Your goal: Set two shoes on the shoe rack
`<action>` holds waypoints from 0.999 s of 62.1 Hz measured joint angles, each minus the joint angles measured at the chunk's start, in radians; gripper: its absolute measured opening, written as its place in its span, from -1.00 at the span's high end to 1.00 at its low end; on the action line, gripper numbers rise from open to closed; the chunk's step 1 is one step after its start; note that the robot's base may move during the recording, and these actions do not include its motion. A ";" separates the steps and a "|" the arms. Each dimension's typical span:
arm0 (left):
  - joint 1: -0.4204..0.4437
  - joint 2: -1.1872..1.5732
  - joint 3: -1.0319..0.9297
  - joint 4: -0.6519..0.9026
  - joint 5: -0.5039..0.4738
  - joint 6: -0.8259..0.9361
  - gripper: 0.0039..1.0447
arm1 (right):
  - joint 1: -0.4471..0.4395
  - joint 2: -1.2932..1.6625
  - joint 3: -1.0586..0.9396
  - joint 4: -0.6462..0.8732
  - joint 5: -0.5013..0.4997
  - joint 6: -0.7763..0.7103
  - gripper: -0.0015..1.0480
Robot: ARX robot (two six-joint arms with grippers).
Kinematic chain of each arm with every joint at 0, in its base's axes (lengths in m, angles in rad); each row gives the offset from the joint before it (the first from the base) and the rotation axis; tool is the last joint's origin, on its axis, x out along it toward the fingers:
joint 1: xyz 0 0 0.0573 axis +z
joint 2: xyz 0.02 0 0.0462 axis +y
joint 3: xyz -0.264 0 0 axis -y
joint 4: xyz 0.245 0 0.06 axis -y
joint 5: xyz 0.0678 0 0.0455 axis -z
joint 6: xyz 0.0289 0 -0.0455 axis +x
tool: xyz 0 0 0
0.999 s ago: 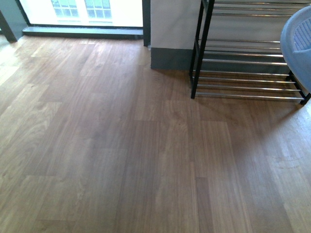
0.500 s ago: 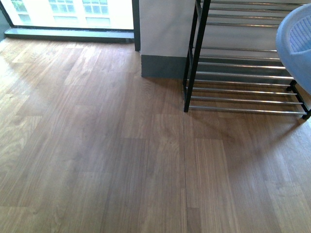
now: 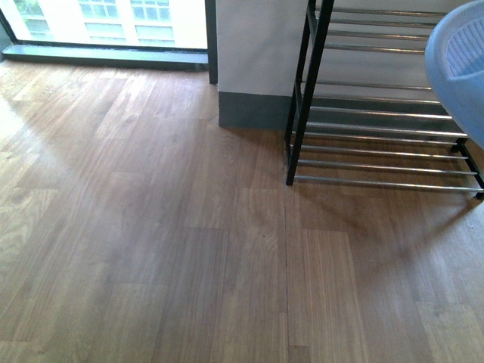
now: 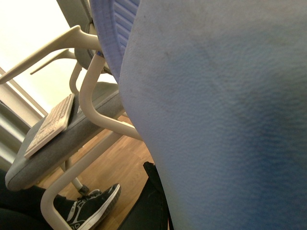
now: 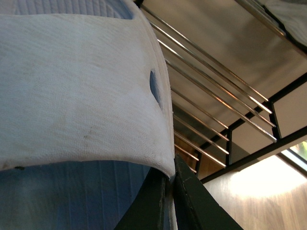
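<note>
Floor: brown wood planks (image 3: 151, 227) run back to a bright window (image 3: 113, 19) and a white wall pillar (image 3: 257, 53) with a grey skirting.
Shoe rack: the shoe rack (image 3: 301, 127) stands on the floor against the wall at the far right of the front view. It has a black frame and several tiers of chrome bars.
Slide at right: a pale blue slide (image 3: 461, 68) hangs clear of the floor at the right edge of the front view, in front of the rack's upper tiers. Whether it touches the bars cannot be told. In the right wrist view it looms large beside the chrome bars.
Right gripper: the right gripper (image 5: 170, 179) has its black fingers (image 5: 192, 206) closed on the lower edge of that slide.
Second slide: a second slide (image 4: 216, 120), also pale blue, fills most of the left wrist view, close to the lens.
Left gripper: the left gripper is closed.
Background, left wrist view: an office chair (image 4: 91, 96) with a cream frame and grey seat carries a keyboard (image 4: 50, 127). A black-and-white sneaker (image 4: 93, 208) rests on the floor below it.
</note>
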 joint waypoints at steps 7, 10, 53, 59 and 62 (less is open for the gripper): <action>0.000 -0.001 0.000 0.000 0.001 0.000 0.97 | 0.000 0.000 0.000 0.000 0.004 0.000 0.98; 0.000 -0.001 0.000 0.000 0.000 0.000 0.97 | 0.000 0.000 0.000 0.000 0.003 0.000 0.97; -0.003 0.002 0.000 0.000 0.004 0.002 0.97 | -0.003 0.001 -0.001 0.000 0.008 0.000 0.98; -0.003 0.002 0.000 0.000 0.004 0.002 0.97 | -0.003 0.001 -0.001 0.000 0.007 0.000 0.97; -0.003 0.001 0.000 0.000 0.005 0.001 0.97 | -0.003 0.001 -0.001 0.000 0.007 0.000 0.98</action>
